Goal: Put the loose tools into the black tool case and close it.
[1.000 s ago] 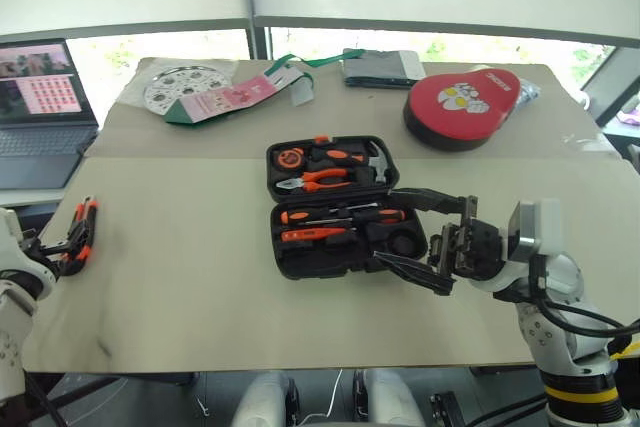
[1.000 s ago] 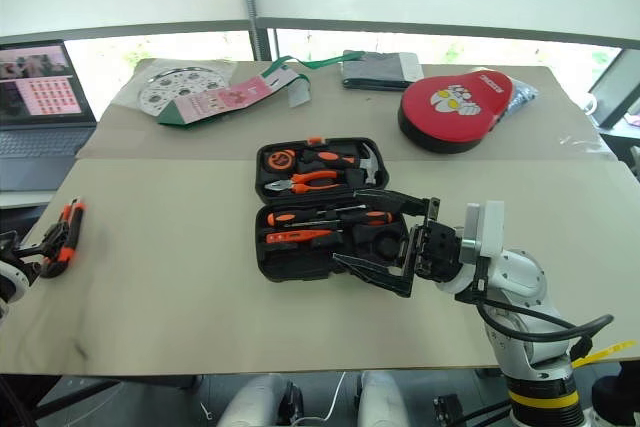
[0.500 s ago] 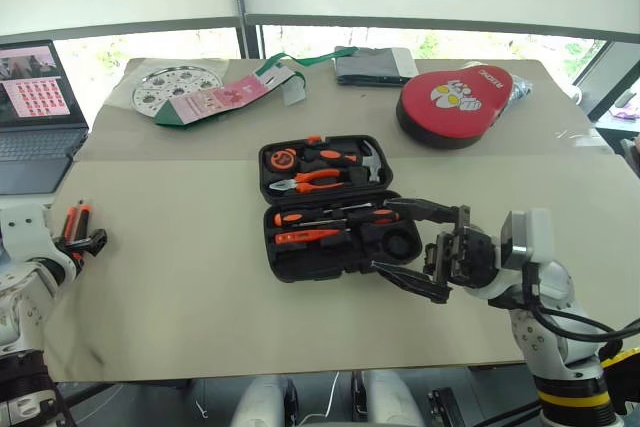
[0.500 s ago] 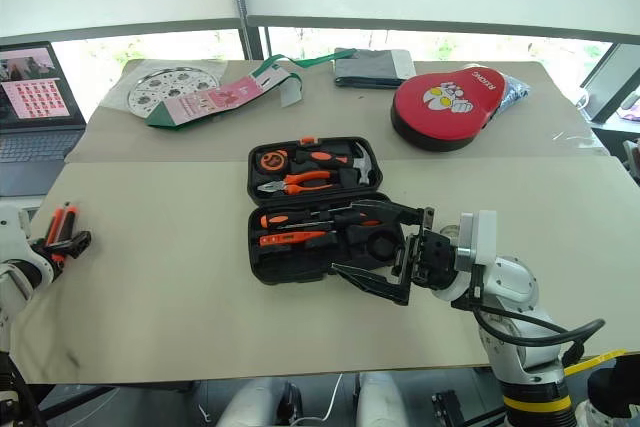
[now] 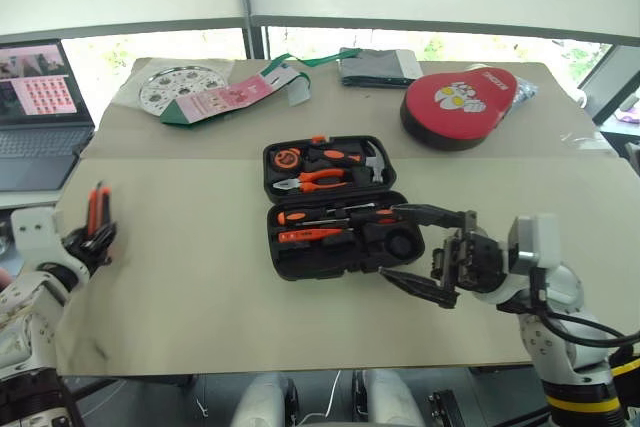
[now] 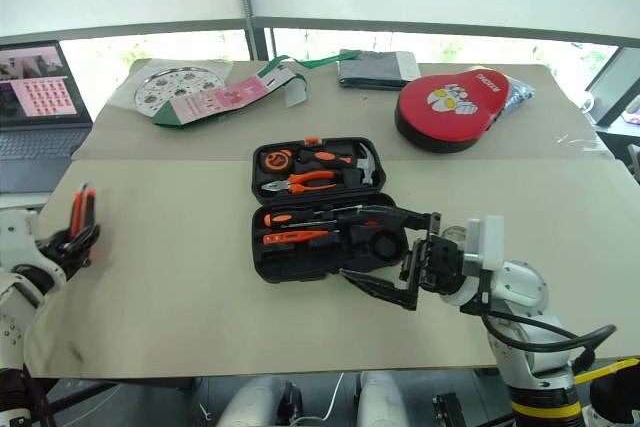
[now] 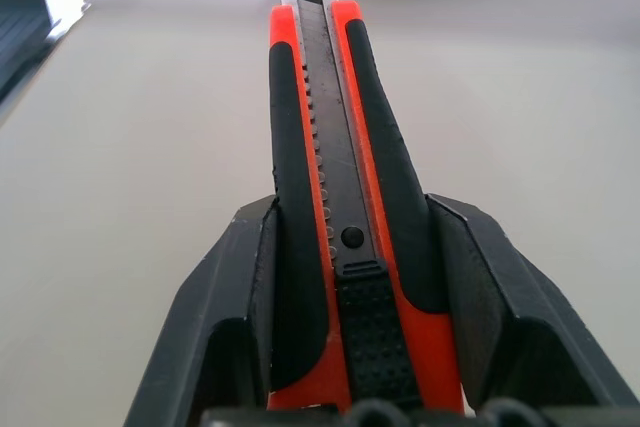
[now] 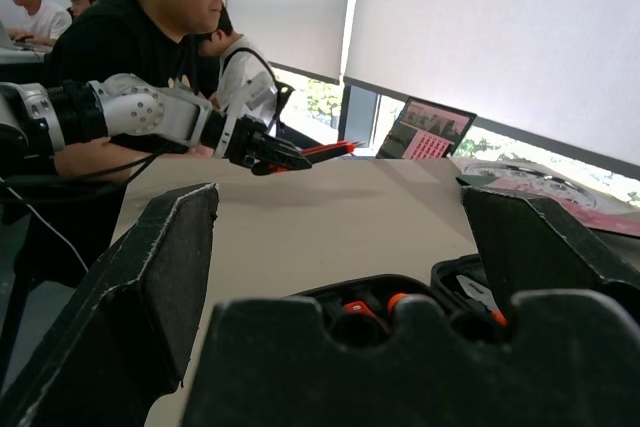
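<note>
- the orange-black utility knife (image 7: pixel 340 197) sits between the two fingers of your left claw (image 5: pixel 97 235); in the left wrist view both pads press its flanks, so read that claw as gripping the knife.
- its long axis runs straight out along the claw's own fingers, blade end leading. seen from the head, it points away from you along the left edge of the bench (image 5: pixel 200 277), roughly across the slots it has to lie in.
- the black tool case (image 5: pixel 335 209) is the landmark: the knife lies well to the left of it, with bare bench between. the case lies open, lid tray on its far side, base tray nearer you.
- in the base tray you can see the screwdrivers with black-orange handles (image 5: pixel 330 215) lying left to right, and the small dark grey tape roll (image 5: pixel 403 243) at the right end. judging by that, the knife's axis wants turning to match before it goes down.
- your right claw (image 5: pixel 430 252) stands wide open and empty at the case's right end, its fingers reaching in over that end.
- the right arm is nearer the case, but the left carries the tool, so the carry is rightward toward the case.
- i cannot tell which slot is free for the knife.
</note>
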